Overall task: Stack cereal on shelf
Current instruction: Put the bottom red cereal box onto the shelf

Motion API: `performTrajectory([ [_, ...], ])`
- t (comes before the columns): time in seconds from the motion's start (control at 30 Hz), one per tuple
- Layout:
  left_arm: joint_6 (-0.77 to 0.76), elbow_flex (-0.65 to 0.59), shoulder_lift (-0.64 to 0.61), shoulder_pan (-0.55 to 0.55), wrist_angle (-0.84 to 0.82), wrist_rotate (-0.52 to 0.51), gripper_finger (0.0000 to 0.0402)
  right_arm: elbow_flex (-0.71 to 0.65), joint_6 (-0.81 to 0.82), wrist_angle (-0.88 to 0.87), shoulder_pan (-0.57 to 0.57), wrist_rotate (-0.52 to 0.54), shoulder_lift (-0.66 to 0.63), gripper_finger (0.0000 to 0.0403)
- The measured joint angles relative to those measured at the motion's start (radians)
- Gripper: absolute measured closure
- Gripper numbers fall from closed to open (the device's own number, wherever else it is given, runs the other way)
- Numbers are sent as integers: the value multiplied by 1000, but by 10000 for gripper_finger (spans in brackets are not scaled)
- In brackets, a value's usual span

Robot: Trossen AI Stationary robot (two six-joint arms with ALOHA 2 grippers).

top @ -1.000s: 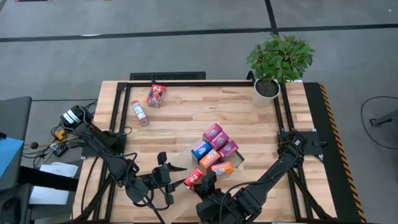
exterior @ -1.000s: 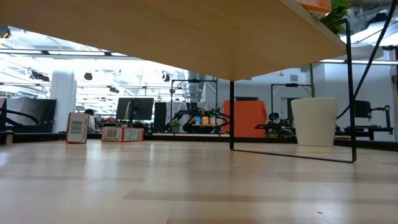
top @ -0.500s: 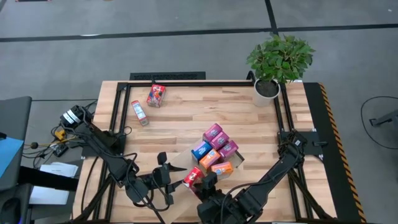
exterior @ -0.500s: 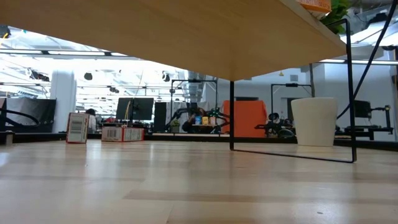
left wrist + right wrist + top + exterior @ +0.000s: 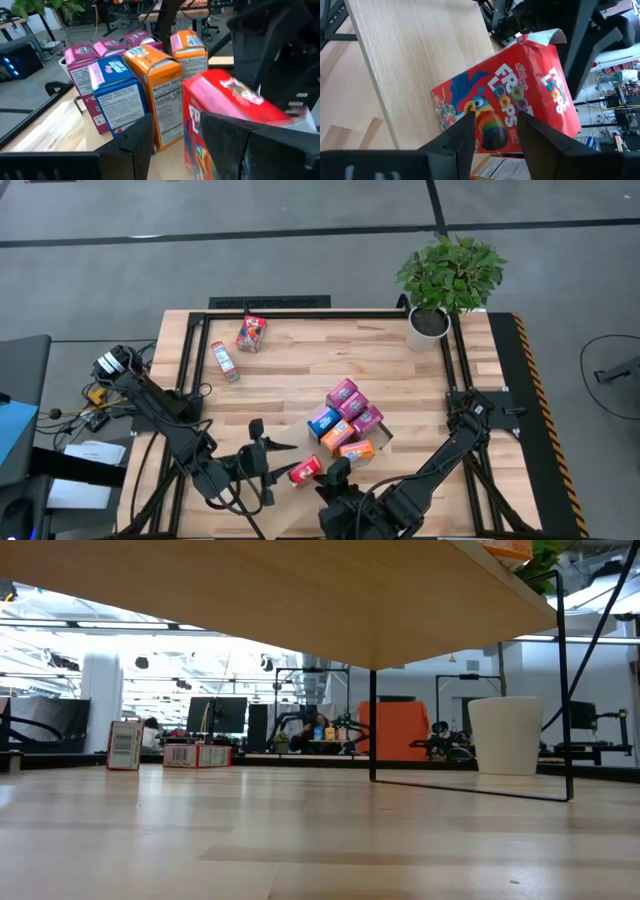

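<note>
Red Froot Loops box (image 5: 305,471) now shifted left of cluster, tilted, handed toward left gripper (image 5: 268,455). Box seen beyond one left fingertip; grip state cannot be told. Right gripper (image 5: 333,476) beside box, grip unclear. Shelf (image 5: 300,360) placement pending.

The high camera looked straight down from well above, taking in the whole tabletop (image 5: 300,370), both arms and the floor around. The low camera sat at board height and faced level across pale wood toward the room beyond, with the shelf (image 5: 330,600) filling its upper part from close by. Each wrist camera looked forward past its own dark fingers from very near, and both shared the red cereal box (image 5: 220,115) (image 5: 510,100) with the high view (image 5: 305,470), the left wrist view also catching the cluster of boxes (image 5: 130,85) behind it.
</note>
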Motion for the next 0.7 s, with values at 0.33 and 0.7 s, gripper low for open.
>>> performTrajectory([
  [0.33, 10, 0, 0, 0, -8, -11, 248, 0, -2, 7, 31, 50, -4, 244],
  [0.7, 28, 0, 0, -4, -9, -27, 248, 1, 599, -204, 149, 133, -115, 272],
])
